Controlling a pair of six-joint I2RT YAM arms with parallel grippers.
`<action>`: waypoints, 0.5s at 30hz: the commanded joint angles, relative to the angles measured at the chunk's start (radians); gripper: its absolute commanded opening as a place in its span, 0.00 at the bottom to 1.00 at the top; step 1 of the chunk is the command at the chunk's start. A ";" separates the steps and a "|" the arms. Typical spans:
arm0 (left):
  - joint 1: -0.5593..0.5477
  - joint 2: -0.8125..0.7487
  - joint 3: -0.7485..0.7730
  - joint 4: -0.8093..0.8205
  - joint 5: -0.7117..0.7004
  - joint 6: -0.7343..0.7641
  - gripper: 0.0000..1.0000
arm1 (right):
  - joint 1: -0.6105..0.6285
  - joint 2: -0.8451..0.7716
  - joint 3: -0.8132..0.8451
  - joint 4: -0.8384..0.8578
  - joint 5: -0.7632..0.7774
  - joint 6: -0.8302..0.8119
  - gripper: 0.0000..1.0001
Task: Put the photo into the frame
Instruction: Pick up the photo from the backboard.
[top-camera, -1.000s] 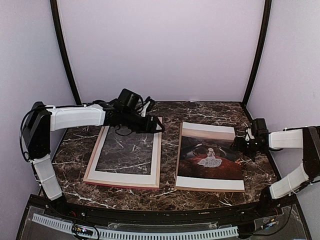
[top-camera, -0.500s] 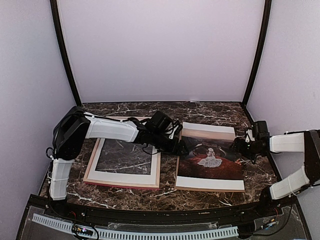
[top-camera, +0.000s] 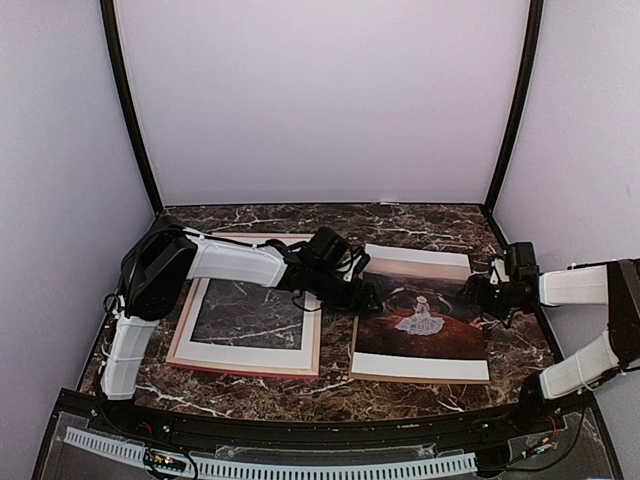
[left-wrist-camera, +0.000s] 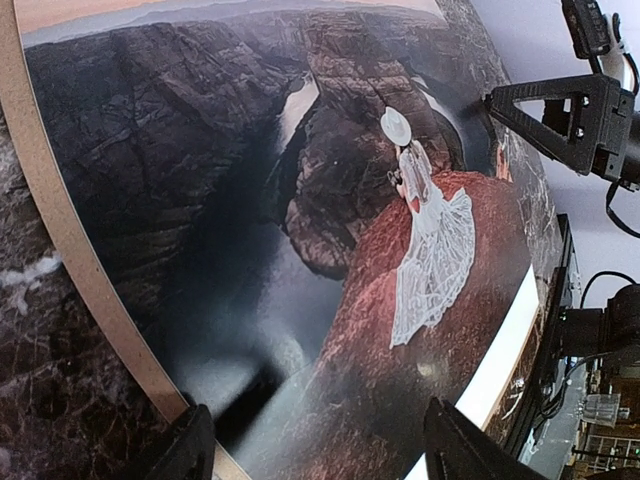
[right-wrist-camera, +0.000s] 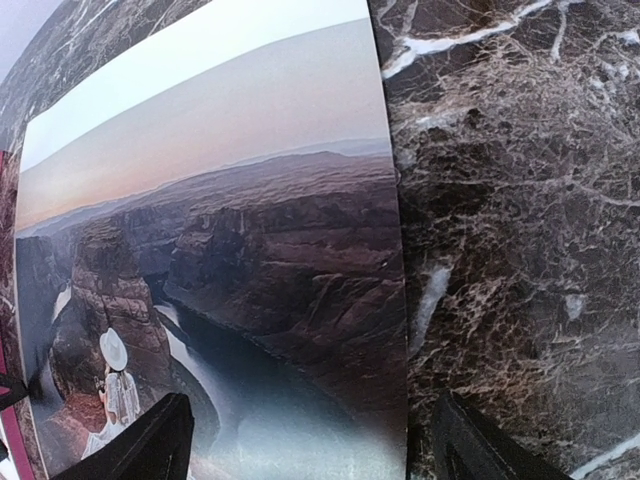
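Observation:
The photo (top-camera: 420, 320) lies face up on the right half of the marble table, white-dressed figure near its middle, on top of a brown panel whose edge shows along its left side (left-wrist-camera: 70, 250). The frame (top-camera: 181, 325) of pink moulding lies flat to its left. My left gripper (top-camera: 368, 298) hovers open over the photo's left edge, and in the left wrist view its fingers (left-wrist-camera: 185, 450) straddle the print (left-wrist-camera: 300, 200). My right gripper (top-camera: 478, 295) is open at the photo's right edge; that edge (right-wrist-camera: 395, 300) runs between its fingers (right-wrist-camera: 150, 445).
A white mat (top-camera: 255, 355) with a rectangular window sits inside the frame, with marble showing through it. Lilac walls enclose the table on three sides, with black posts in the back corners. Bare marble (right-wrist-camera: 520, 200) lies right of the photo.
My left arm has swung right, from over the frame's far edge to the photo's left edge. The right gripper has stayed at the photo's right edge.

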 joint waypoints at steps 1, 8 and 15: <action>-0.005 0.010 0.034 -0.024 -0.012 -0.001 0.75 | -0.002 0.023 -0.025 -0.030 -0.027 0.016 0.83; -0.005 0.037 0.040 -0.047 -0.026 -0.004 0.74 | -0.001 0.026 -0.028 -0.021 -0.047 0.013 0.76; -0.011 0.041 0.021 -0.046 -0.040 -0.012 0.73 | -0.001 0.011 -0.025 -0.023 -0.057 0.012 0.69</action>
